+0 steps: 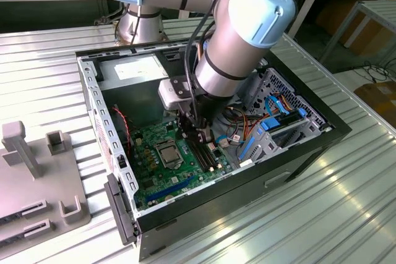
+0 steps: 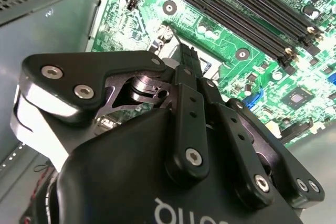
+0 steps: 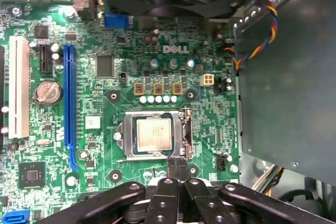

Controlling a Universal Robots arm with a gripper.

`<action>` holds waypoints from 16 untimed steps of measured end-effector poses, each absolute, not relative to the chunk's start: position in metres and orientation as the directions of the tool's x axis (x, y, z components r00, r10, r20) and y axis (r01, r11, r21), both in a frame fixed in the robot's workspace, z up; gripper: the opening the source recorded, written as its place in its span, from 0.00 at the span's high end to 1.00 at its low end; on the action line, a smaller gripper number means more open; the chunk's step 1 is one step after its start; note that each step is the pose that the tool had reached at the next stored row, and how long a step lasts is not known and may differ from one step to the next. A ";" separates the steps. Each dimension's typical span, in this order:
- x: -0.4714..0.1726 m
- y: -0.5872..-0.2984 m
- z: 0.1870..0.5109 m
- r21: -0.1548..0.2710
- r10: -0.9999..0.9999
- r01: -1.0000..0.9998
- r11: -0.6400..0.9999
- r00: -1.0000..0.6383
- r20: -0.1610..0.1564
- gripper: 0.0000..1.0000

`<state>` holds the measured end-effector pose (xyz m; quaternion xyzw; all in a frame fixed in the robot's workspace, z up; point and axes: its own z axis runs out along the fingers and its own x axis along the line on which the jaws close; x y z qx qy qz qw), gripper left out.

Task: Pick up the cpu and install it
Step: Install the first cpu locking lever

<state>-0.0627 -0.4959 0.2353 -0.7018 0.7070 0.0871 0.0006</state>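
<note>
With the cpu (image 3: pixel 153 135) already sitting in its socket (image 3: pixel 153 135) at frame centre, I'm hovering the gripper (image 3: pixel 177 165) just beside it, fingers pinched narrow, holding nothing; I judge seating needs checking.

Black gripper (image 2: pixel 185 59) filled foreground, linkage arms and silver screws visible. Fingers (image 2: pixel 188 64) pressed together, tips meeting with no gap, nothing seen between them. Green circuit board (image 2: pixel 252 24) lay beyond fingertips. Metal socket frame (image 2: pixel 167 39) sat just past jaw tips, partly hidden behind them. Long dark memory slots (image 2: pixel 252 1) ran across board farther beyond jaws. Grey metal box (image 2: pixel 47 11) stood off to one side of jaws.
</note>
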 end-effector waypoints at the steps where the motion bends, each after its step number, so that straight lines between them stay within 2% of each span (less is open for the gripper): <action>1: -0.063 -0.496 0.235 0.122 -0.992 -0.992 -0.006 -0.009 -0.123 0.89; 8: -0.063 -0.497 0.229 0.121 -0.993 -0.992 -0.023 0.009 -0.115 0.89; 11: -0.063 -0.497 0.228 0.121 -0.996 -0.992 -0.020 0.009 -0.091 0.89; 16: -0.063 -0.498 0.227 0.121 -0.997 -0.992 -0.021 0.012 -0.076 0.89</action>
